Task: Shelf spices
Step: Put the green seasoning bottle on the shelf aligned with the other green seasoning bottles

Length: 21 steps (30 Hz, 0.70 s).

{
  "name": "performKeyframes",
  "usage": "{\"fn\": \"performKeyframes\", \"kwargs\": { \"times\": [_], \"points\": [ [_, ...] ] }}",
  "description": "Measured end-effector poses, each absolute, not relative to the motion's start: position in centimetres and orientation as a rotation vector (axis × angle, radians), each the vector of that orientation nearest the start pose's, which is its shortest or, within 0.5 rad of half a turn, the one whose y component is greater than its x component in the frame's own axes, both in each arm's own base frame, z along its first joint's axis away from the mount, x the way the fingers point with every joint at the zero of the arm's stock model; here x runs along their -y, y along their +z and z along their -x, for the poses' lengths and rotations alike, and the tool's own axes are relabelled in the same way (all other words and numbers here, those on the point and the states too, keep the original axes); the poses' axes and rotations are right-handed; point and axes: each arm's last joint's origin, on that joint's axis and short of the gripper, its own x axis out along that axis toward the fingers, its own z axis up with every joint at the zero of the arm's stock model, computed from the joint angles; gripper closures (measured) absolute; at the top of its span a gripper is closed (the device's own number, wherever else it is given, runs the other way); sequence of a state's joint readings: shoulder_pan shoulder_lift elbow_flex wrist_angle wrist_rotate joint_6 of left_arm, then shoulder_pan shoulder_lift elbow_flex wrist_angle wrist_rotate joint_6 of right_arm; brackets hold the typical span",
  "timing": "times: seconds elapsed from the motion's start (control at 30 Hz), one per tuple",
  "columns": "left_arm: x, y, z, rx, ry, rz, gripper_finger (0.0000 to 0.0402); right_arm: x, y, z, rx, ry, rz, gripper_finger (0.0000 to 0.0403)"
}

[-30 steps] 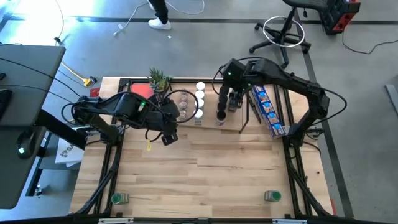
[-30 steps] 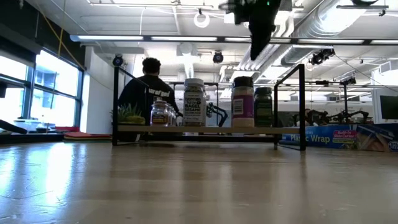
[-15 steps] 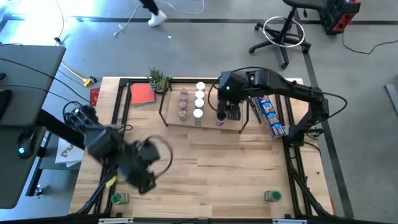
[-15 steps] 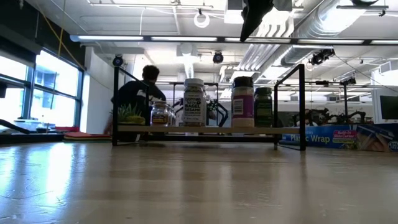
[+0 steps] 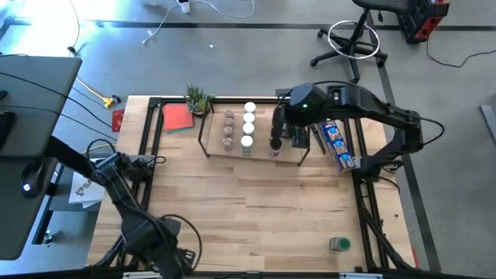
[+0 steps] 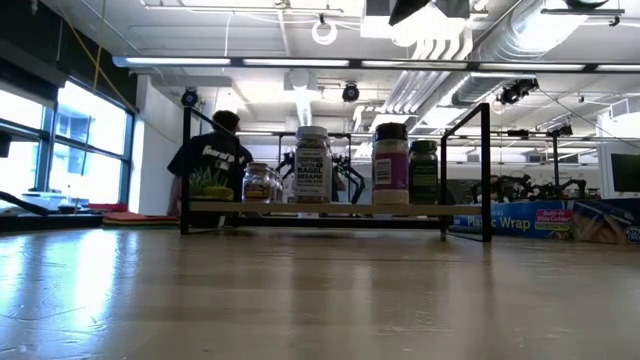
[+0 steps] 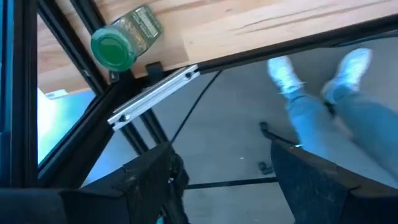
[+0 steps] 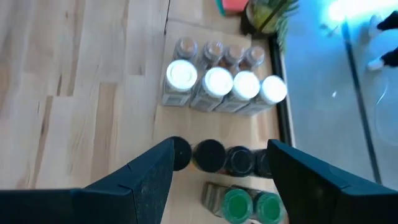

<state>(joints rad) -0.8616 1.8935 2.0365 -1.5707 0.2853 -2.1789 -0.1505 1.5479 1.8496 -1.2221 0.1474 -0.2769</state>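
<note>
At the bench's near left corner, your left hand (image 7: 221,177) hangs open and empty over the edge, with a green-lidded jar (image 7: 122,40) lying on its side just ahead of it. Take it across the body below the lid: it looks small, light and rigid, but smooth and round, so likely to roll or slip. A second green-lidded jar (image 5: 339,244) lies at the near right corner. Your right hand (image 8: 219,180) hovers open above the shelf (image 5: 260,149) at the far side, where the white-lidded jars (image 8: 217,83) and dark-lidded jars (image 8: 221,155) stand in rows.
</note>
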Motion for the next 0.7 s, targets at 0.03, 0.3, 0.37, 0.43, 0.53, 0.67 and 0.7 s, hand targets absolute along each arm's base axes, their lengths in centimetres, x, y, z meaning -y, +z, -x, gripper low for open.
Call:
{"fn": "performKeyframes", "kwargs": {
  "times": [0.03, 0.3, 0.37, 0.43, 0.53, 0.67, 0.7],
  "points": [
    [27.4, 35.0, -22.4, -1.629, 0.902, 1.156, 0.0131, 4.7, 42.4, -28.1, -0.942, -0.145, 0.263, 0.0151],
    [28.4, 29.6, -22.4, -1.893, 0.851, 0.881, 0.0131, 4.3, 44.7, -25.6, -0.833, -0.145, 0.318, 0.0151],
    [27.7, 28.5, -22.2, -1.961, 0.820, 0.806, 0.0130, 4.2, 45.1, -25.1, -0.819, -0.149, 0.315, 0.0151],
    [26.9, 27.7, -22.2, -1.990, 0.772, 0.750, 0.0130, 4.2, 45.4, -24.7, -0.805, -0.153, 0.307, 0.0151],
    [25.8, 26.6, -22.1, -2.025, 0.700, 0.669, 0.0130, 4.1, 45.7, -24.1, -0.791, -0.162, 0.292, 0.0151],
    [25.3, 24.7, -21.7, -2.096, 0.541, 0.609, 0.0130, 3.9, 46.2, -23.2, -0.765, -0.182, 0.249, 0.0151],
    [25.3, 24.1, -21.5, -2.118, 0.511, 0.594, 0.0130, 3.9, 46.3, -23.1, -0.760, -0.185, 0.238, 0.0151]
  ]
}}
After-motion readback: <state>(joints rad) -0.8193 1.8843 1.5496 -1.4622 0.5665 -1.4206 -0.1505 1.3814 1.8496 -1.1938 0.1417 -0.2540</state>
